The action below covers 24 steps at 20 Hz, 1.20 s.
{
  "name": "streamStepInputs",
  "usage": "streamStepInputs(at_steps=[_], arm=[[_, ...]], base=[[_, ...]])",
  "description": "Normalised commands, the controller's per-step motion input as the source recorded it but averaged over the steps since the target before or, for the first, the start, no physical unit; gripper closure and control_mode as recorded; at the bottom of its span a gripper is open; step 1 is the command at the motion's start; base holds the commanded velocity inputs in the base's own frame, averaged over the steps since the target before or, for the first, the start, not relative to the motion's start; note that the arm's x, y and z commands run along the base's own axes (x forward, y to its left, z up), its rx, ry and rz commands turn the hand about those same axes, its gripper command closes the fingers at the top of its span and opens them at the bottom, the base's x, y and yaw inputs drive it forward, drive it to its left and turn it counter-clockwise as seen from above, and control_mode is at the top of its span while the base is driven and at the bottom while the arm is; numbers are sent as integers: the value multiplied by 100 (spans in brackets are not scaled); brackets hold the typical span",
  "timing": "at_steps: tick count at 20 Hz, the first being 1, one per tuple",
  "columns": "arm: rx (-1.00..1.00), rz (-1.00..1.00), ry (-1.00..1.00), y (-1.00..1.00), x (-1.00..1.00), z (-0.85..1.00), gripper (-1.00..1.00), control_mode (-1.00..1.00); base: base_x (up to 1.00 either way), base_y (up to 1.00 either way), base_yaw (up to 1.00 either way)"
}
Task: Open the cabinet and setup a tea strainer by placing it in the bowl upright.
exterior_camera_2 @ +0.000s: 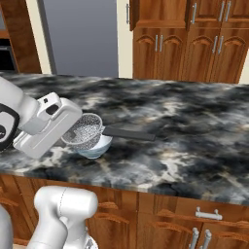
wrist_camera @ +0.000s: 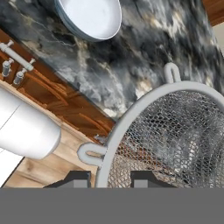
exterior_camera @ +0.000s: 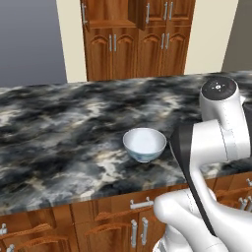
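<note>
The cabinet point(exterior_camera: 133, 44) stands across the room beyond the marbled counter point(exterior_camera: 59, 133), one upper door looking swung ajar, so the opening step seems done and the step in hand is carrying the tea strainer point(exterior_camera_2: 85, 130) to the bowl point(exterior_camera: 144, 144). In the right base view the strainer's mesh basket hangs just above the bowl and overlaps it, its dark handle point(exterior_camera_2: 129, 133) pointing away from the bowl over the counter. In the hand view the bowl point(wrist_camera: 89, 17) lies off to one side of the basket point(wrist_camera: 175, 135) rather than under it, so the two may not yet be lined up. The gripper point(wrist_camera: 110, 180) has its fingers point(wrist_camera: 78, 178) well apart, with part of the strainer between them, one tip on each side of it. The next move probably calls for centring the basket over the bowl, lowering it level until the rim seats inside with the mesh cup facing up, and only then letting the strainer go.
</note>
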Motion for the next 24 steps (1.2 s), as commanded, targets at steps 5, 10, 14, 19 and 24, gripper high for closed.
streamStepInputs(at_steps=[5, 10, 14, 19, 24], arm=[[0, 0, 0, 0, 0, 0, 100, 100], [0, 0, -4, 30, 30, -7, 100, -100], [2, 1, -4, 58, 93, -27, 100, -100], [28, 6, 11, 9, 100, -22, 100, -100], [16, 4, 11, 19, 94, -37, 100, -100]], base=[[0, 3, 0], [0, 0, 0], [0, 0, 0], [0, 0, 0], [0, 0, 0]])
